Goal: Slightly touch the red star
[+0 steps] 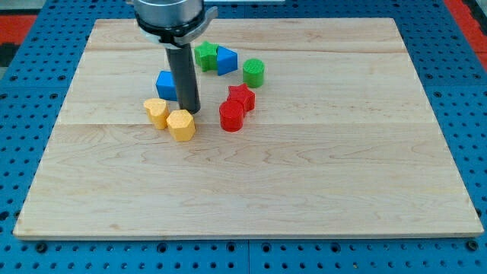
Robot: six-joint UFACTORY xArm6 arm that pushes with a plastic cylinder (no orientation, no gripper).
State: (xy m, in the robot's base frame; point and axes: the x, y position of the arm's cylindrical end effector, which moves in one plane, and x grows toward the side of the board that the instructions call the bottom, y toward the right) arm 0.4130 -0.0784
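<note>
My tip (190, 111) rests just beside the yellow hexagon (181, 125), the red star (242, 97) lying at three o'clock, apparently untouched behind the red cylinder (231, 116). No hand exists; the rod must approach gently across the wooden surface (342, 167).

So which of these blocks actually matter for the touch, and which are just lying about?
In the job:
- red star
- my tip, at the view's left of the star, beside the yellow hexagon

Just lying about:
- red cylinder
- yellow hexagon
- yellow block
- blue cube
- blue block
- green star
- green cylinder
</note>
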